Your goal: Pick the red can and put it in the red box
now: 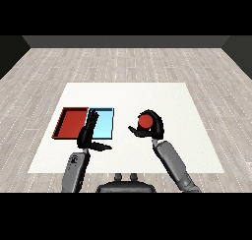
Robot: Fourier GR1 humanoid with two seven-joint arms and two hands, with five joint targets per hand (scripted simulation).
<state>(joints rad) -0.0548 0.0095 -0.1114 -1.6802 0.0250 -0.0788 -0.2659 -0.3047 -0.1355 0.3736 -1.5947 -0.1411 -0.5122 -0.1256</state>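
Observation:
The red can (145, 121) shows its round top right of the table's middle, with my right hand (154, 127) curled round it, fingers arching over its far side and thumb at its left. The red tray (72, 123) lies at the left of the table, with nothing in it. My left hand (89, 132) is open, its straight fingers reaching up over the near left corner of the light blue tray (103, 123) and its thumb pointing right.
The light blue tray lies right beside the red tray, between it and the can. The white table (128, 94) stretches bare behind both trays and to the right of the can.

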